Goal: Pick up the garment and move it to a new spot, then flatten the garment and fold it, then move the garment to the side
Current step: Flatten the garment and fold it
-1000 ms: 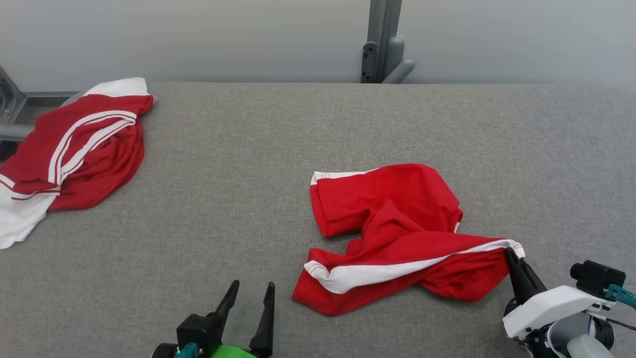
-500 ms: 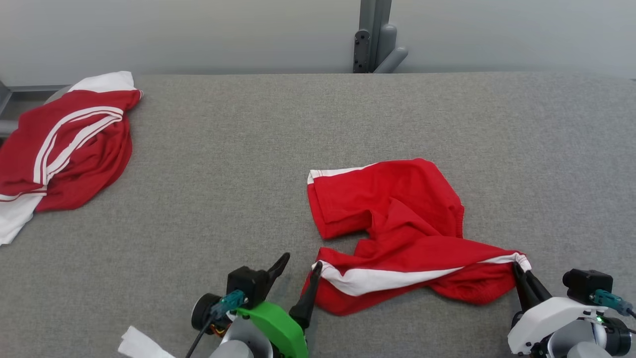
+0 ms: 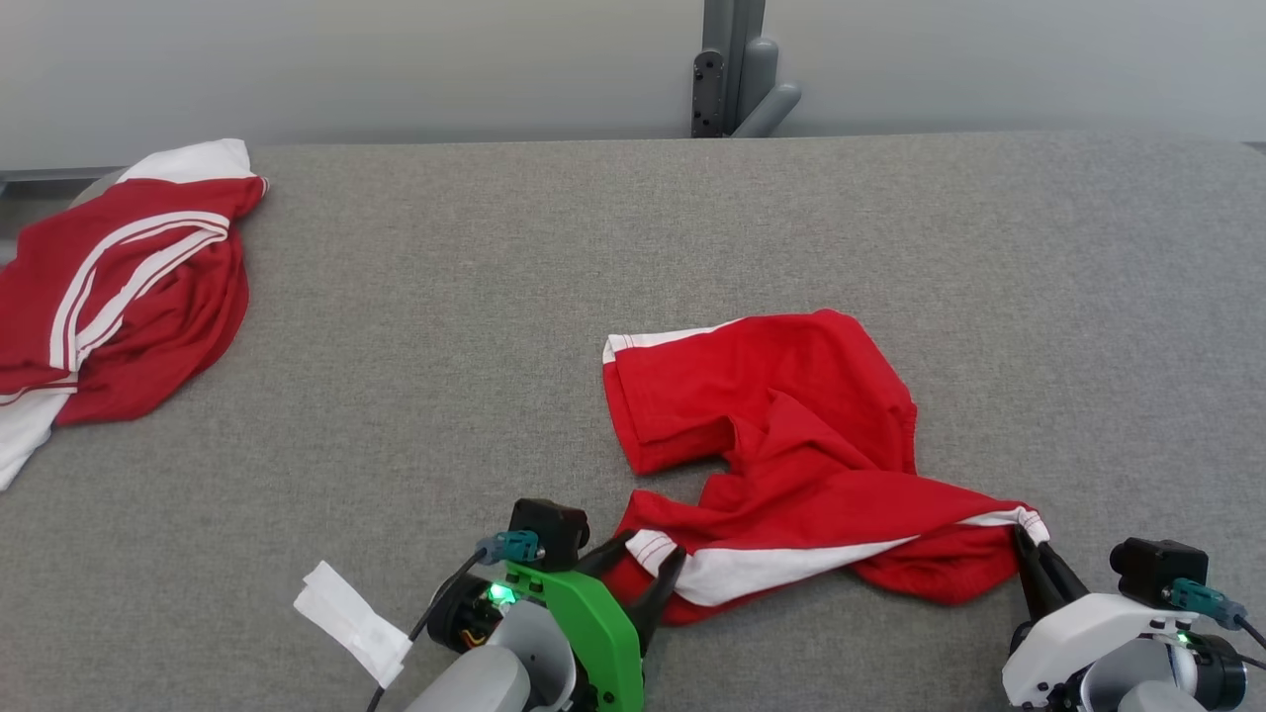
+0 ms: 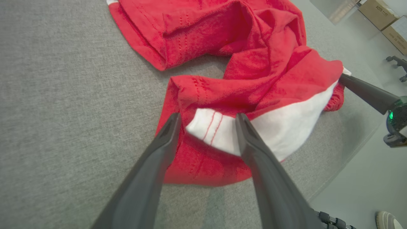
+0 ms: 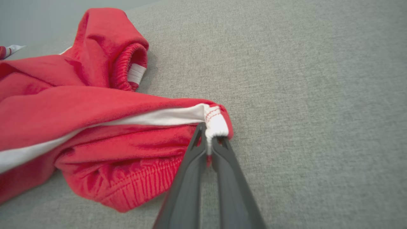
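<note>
Evidently the flattening step is in hand. The red shorts point(image 3: 791, 425) lie crumpled on the grey bench point(image 3: 445, 297), right of centre and toward its near edge, and are being taken by two corners.

The right pincer point(image 3: 1024, 539) is clamped together on the hemmed end of the white stripe point(image 3: 791, 564) at the right end of the shorts. In the right wrist view the cloth is seen nipped between that pincer's tips.

The left pincer point(image 3: 638, 569) is held apart, with one finger set on either side of the stripe's left end, as is shown plainly in the left wrist view. No cloth is gripped there yet.

What is called for next, it is judged, is that the left pincer be brought together on that corner. The two corners would then be drawn apart, so that the bunched middle is pulled flat. The folded far leg may not be freed by this alone.

A second red-and-white garment point(image 3: 129, 287) is heaped at the far left, well apart. A white tag point(image 3: 351, 618) is seen beside the left arm. Nothing is found in the way.
</note>
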Tool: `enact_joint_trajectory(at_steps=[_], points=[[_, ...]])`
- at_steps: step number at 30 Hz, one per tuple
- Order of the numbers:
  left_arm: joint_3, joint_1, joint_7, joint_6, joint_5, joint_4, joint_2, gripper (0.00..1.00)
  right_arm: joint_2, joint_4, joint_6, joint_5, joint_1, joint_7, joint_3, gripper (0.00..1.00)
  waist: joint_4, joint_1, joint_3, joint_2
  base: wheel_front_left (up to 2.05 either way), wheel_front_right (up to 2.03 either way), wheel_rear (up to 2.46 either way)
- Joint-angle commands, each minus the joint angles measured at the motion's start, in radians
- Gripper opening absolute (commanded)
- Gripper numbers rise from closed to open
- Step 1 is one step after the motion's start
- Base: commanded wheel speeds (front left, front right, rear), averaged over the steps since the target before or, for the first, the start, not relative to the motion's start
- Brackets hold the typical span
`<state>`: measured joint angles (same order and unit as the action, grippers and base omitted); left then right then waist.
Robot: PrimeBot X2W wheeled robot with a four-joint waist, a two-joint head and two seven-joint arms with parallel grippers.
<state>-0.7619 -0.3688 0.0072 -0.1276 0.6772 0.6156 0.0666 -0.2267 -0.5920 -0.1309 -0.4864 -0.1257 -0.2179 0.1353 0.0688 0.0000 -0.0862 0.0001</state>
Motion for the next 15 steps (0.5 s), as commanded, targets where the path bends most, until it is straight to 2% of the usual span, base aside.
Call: enact_joint_trajectory(at_steps=[1, 3, 4, 5, 8, 14, 15], points=[[-0.010, -0.014, 0.012, -0.003, 0.024, -0.013, 0.013, 0.76, -0.003, -0.004, 0.000, -0.003, -0.009, -0.007, 0.000, 0.00, 0.000, 0.0000, -0.001, -0.0001, 0.00, 0.00, 0.00], [-0.029, -0.020, 0.027, -0.003, 0.061, -0.037, 0.028, 0.69, -0.004, -0.007, 0.000, -0.004, -0.011, -0.008, 0.001, 0.00, -0.001, 0.0000, -0.003, -0.0001, 0.00, 0.00, 0.00], [-0.040, -0.026, 0.035, -0.003, 0.070, -0.044, 0.038, 0.50, -0.005, -0.008, 0.000, -0.004, -0.013, -0.009, 0.002, 0.00, -0.001, 0.0000, -0.003, -0.0001, 0.00, 0.00, 0.00], [-0.048, -0.029, 0.040, -0.003, 0.078, -0.048, 0.046, 0.43, -0.005, -0.009, 0.000, -0.005, -0.014, -0.011, 0.002, 0.00, -0.001, 0.0000, -0.003, -0.0001, 0.00, 0.00, 0.00], [-0.076, -0.037, 0.061, -0.003, 0.094, -0.050, 0.063, 0.00, -0.004, -0.012, 0.000, -0.007, -0.016, -0.014, 0.006, 0.00, -0.003, 0.0000, -0.004, -0.0001, 0.00, 0.00, 0.00], [-0.142, -0.044, 0.129, -0.003, 0.134, -0.082, 0.101, 0.00, -0.008, -0.017, 0.000, -0.011, -0.022, -0.016, 0.008, 0.00, -0.004, 0.0000, -0.003, -0.0001, 0.00, 0.00, 0.00], [-0.150, -0.045, 0.135, -0.003, 0.140, -0.087, 0.106, 0.12, -0.009, -0.017, 0.000, -0.011, -0.021, -0.017, 0.009, 0.00, -0.004, 0.0000, -0.002, -0.0001, 0.00, 0.00, 0.00]])
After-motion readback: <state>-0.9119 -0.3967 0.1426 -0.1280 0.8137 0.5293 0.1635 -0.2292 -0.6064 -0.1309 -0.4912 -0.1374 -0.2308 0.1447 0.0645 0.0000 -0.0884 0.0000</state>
